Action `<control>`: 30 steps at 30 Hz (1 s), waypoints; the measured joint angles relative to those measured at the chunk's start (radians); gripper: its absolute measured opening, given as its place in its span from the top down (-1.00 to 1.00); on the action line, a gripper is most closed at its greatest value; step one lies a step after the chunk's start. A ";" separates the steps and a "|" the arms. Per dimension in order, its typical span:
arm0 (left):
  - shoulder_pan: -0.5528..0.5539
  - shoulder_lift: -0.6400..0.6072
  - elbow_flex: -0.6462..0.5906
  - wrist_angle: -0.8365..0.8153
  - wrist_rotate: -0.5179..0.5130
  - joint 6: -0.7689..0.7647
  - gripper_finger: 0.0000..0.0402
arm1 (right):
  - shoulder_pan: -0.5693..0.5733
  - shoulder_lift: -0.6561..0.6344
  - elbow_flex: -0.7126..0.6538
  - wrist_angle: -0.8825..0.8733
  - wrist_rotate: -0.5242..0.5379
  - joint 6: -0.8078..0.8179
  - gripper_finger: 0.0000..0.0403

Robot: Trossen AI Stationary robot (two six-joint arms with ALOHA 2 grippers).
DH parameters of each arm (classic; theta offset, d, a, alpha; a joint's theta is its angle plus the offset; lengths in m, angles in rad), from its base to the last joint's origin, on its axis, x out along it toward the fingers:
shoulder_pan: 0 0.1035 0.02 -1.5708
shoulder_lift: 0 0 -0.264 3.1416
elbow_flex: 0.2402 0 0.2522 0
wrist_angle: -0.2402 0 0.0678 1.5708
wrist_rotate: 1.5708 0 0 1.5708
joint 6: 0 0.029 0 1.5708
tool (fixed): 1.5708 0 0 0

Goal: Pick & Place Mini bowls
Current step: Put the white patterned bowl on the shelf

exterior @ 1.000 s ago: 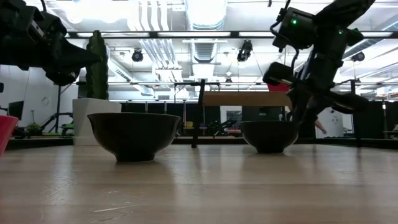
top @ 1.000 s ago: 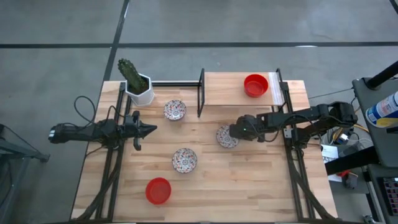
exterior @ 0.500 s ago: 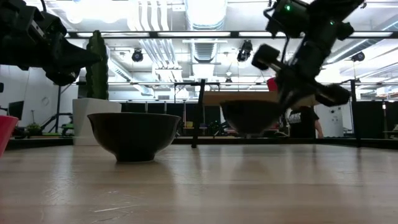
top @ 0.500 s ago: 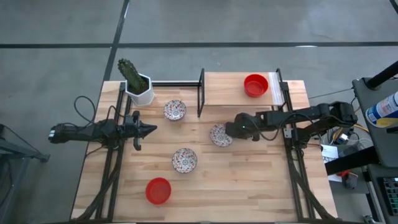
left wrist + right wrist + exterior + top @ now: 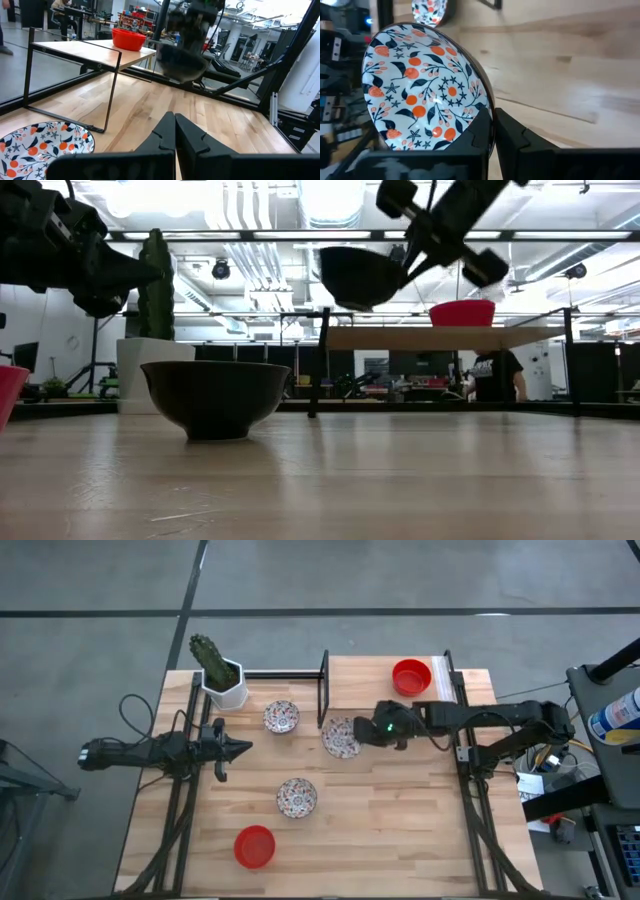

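Note:
My right gripper (image 5: pixel 364 732) is shut on a white floral mini bowl (image 5: pixel 341 737), held high in the air beside the black frame of the raised shelf (image 5: pixel 380 690); the low view shows this bowl (image 5: pixel 360 276) above shelf height. Two more floral bowls (image 5: pixel 281 717) (image 5: pixel 296 797) and a red bowl (image 5: pixel 254 846) stand on the table on their bases. Another red bowl (image 5: pixel 410 677) stands on the shelf. My left gripper (image 5: pixel 245 748) waits shut over the table's left side. My right gripper pinches the floral bowl's rim (image 5: pixel 487 107), one finger (image 5: pixel 480 131) inside the bowl and the other outside. The fingers come slanting down from the table's right side. The bowl is lifted clear and tilted, its opening upward.
A white hexagonal pot with a green cactus (image 5: pixel 222 678) stands at the far left corner. The shelf's black frame post (image 5: pixel 323 690) is just beyond the held bowl. Bare wood lies at the table's near right (image 5: pixel 400 830). A person (image 5: pixel 497 375) stands in the room behind.
My right gripper has lifted the floral bowl from the table to above shelf height, carrying it toward the table's left and far edge, up to the shelf's frame. The bowl has gone from standing on the wood to hanging clear and tilted.

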 joint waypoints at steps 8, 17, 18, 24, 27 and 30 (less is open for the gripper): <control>0.000 0.000 0.000 0.000 0.000 0.000 1.00 | -0.097 -0.001 0.188 -0.248 0.075 -0.069 0.94; 0.000 0.000 0.000 0.000 0.000 0.000 1.00 | -0.272 -0.001 0.221 -0.258 0.068 -0.096 0.94; 0.000 0.000 0.000 0.000 0.000 0.000 1.00 | -0.287 -0.001 0.221 -0.258 0.062 -0.080 0.94; 0.000 0.000 0.000 0.000 0.000 0.000 1.00 | -0.345 0.014 0.215 -0.253 0.036 -0.021 0.94; 0.000 0.000 0.000 0.000 0.000 0.000 1.00 | -0.358 0.033 0.215 -0.253 0.009 0.005 0.94; 0.000 0.000 0.000 0.000 0.000 0.000 1.00 | -0.369 0.056 0.215 -0.253 0.004 0.032 0.94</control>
